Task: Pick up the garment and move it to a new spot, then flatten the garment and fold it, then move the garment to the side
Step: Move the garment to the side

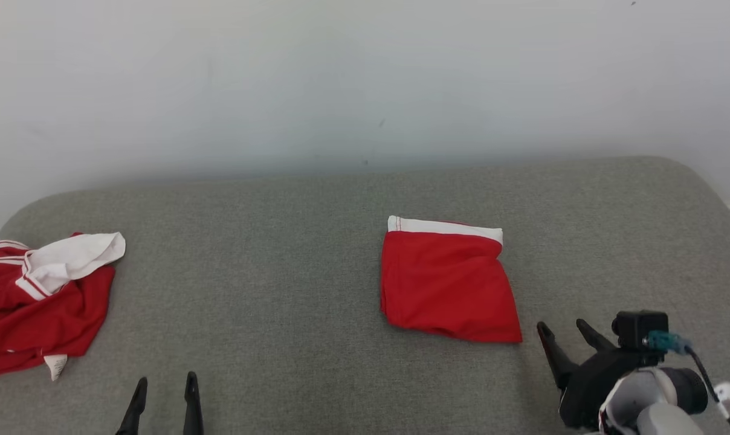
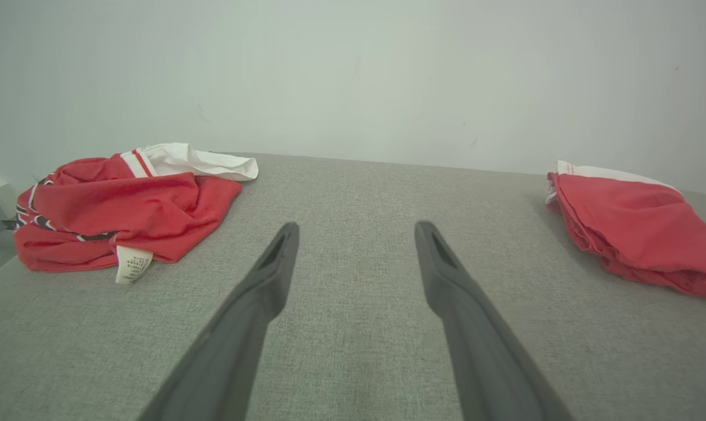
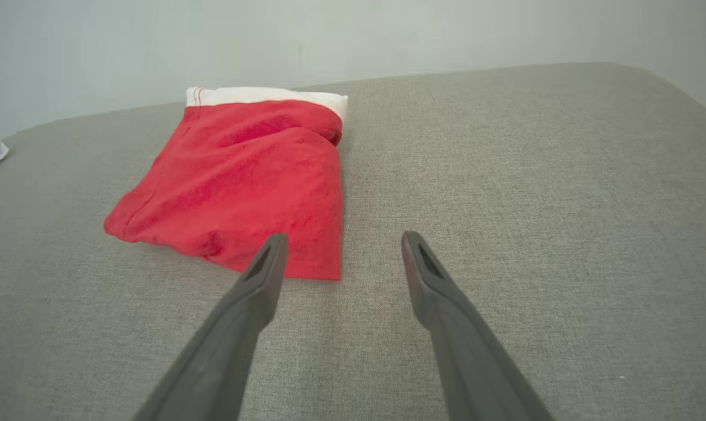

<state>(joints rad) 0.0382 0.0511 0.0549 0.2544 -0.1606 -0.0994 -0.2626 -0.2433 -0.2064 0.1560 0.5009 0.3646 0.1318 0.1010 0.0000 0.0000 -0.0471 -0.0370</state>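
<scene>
Left hand [image 1: 166,379] and right hand [image 1: 561,325] spread, empty; tag [image 2: 132,264] on crumpled garment [image 2: 119,213] illegible

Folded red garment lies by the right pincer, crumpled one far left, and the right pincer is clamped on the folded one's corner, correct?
No: the right pincer is open and grips nothing, as the right wrist view shows. The folded garment does lie beside it, the crumpled garment far left.
</scene>
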